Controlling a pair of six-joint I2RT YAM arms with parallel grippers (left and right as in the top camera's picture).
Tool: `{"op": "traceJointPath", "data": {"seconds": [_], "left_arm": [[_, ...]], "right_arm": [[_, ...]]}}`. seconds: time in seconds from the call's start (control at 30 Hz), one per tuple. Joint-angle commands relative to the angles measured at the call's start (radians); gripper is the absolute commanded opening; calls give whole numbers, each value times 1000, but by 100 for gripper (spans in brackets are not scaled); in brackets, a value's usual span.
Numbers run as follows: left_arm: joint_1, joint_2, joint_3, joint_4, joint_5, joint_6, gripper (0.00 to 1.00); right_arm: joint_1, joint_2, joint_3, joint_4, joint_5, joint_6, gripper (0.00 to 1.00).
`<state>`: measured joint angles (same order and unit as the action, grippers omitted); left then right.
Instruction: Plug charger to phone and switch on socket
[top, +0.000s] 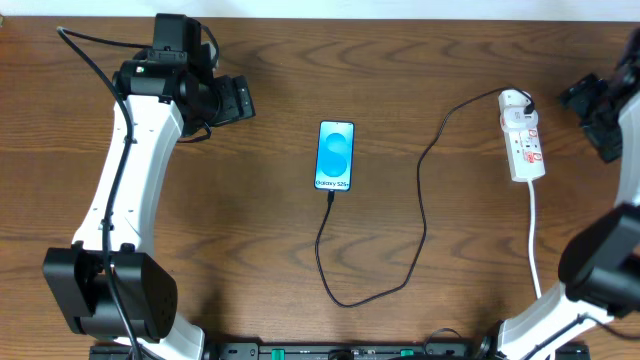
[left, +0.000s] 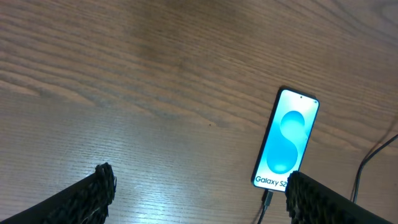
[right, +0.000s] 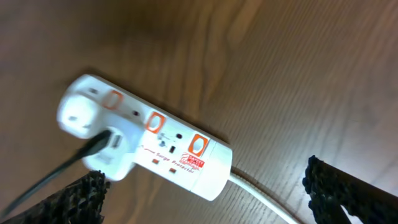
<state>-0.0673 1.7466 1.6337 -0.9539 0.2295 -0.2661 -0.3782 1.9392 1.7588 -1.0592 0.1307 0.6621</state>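
The phone (top: 335, 155) lies face up at the table's middle, blue swirl screen lit; it also shows in the left wrist view (left: 286, 140). The charger's black cable (top: 422, 200) runs from the plug tip at the phone's near end (top: 330, 196) in a loop to the white adapter (top: 514, 101) seated in the socket. The socket (top: 525, 140), a white power strip, lies at the right; it also shows in the right wrist view (right: 155, 143) with the adapter (right: 81, 115). My left gripper (left: 199, 193) is open, left of the phone. My right gripper (right: 202, 193) is open, right of the socket.
The socket's thick white cord (top: 535, 235) runs toward the table's front edge at the right. The left arm's white links (top: 125, 190) stretch along the left side. The right arm's base (top: 600, 265) sits at the front right.
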Motion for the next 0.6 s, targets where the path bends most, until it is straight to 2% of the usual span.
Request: {"op": "traceJointPath", "data": {"seconds": [0.0,0.07,0.3,0.57], "left_arm": [[2,6,0,-3,-14,-2,89],[2,6,0,-3,-14,-2,89],[1,6,0,-6,-14,-2,89],[1,6,0,-6,-14,-2,89]], "right_arm": [[-34,73,12,6,-85,22,99],[-50,122,12,26,-166,12,99],[-88,261,12,10,-160,10,99],[-101,283,12,59,-168,10,99]]}}
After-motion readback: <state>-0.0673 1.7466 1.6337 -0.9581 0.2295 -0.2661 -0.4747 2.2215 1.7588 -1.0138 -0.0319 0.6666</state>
